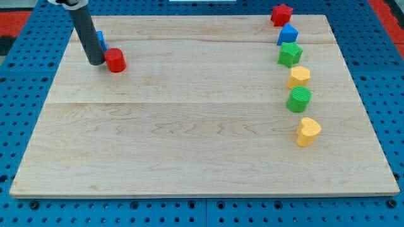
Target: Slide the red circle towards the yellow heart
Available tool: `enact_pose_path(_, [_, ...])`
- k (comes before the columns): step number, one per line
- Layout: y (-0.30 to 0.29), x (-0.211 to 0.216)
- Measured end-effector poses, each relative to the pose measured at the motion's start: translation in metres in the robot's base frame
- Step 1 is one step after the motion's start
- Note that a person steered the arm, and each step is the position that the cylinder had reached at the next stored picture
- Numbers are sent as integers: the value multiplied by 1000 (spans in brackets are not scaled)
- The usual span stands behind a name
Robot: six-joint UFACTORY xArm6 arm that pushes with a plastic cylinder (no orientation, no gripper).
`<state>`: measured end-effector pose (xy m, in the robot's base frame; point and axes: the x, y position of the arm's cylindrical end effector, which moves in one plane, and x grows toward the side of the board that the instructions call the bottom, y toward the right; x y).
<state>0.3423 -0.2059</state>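
Short red circle [115, 60] touches my tip [96, 62].

Pale matt wooden board [189, 139]; smooth plastic-looking red circle [115, 60].

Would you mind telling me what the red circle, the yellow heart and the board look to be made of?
The red circular block, just right of my tip, and the yellow heart-shaped block look like matte moulded plastic or foam: flat, even colour, no grain. The pale board looks like unvarnished wood, with visible grain and plank seams.
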Motion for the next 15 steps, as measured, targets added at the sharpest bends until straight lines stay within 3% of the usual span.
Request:
enact_pose_path(2, [-5, 25])
enact_pose_path(3, [-29, 6])
enact_pose_path(4, [-6, -27])
enact_pose_path(7, [47, 44])
enact_pose_path(10, [61, 15])
enact_pose_path(13, [150, 61])
enact_pose_path(15, [156, 32])
